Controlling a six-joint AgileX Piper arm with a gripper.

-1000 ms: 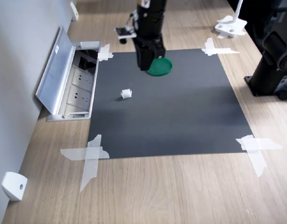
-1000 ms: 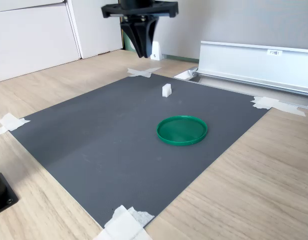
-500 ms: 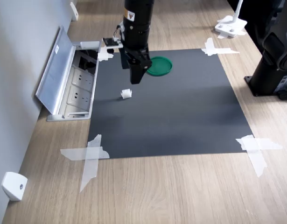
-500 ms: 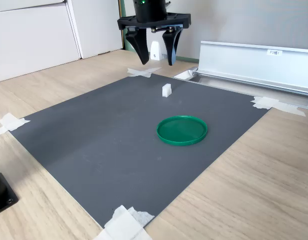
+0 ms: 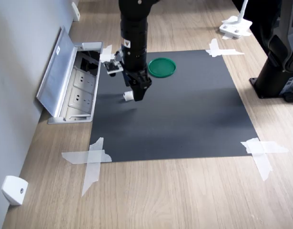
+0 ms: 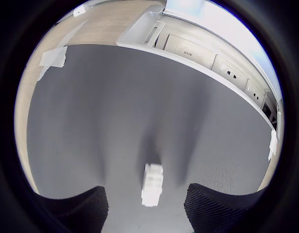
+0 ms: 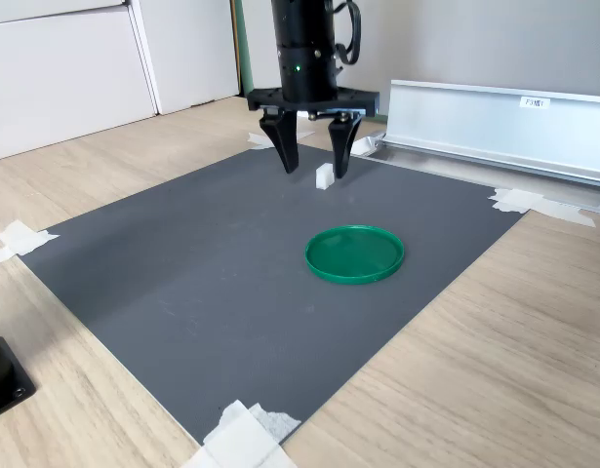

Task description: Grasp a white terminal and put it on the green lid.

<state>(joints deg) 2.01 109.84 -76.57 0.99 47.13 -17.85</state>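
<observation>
The terminal (image 5: 128,97) lies on the dark mat (image 5: 194,114), a small white ridged block resting flat on the surface. In the second exterior view it (image 7: 324,175) sits just below and between the two dark fingers, nearer the one on the second exterior view's right. The wrist view shows the same block (image 6: 151,184) in the gap between the two finger pads (image 6: 81,206), with bare mat on either side of it, so nothing touches it.

The gripper (image 7: 313,164) hangs straight down from the black arm (image 5: 133,38), its jaws spread wide and its tips low over the mat. Whether the tips touch the mat is hard to judge from these angles; they seem to be slightly above it.

The lid (image 5: 161,67), a flat green disc with a raised rim, lies on the mat well apart from the terminal, on the first exterior view's right of the arm. In the second exterior view it (image 7: 355,253) sits nearer the camera than the gripper, and nothing rests on it.

White tape (image 5: 91,160) holds the mat's corners to the wooden table (image 5: 184,195). An open socket box (image 5: 72,88) lies beside the mat, on the first exterior view's left.
</observation>
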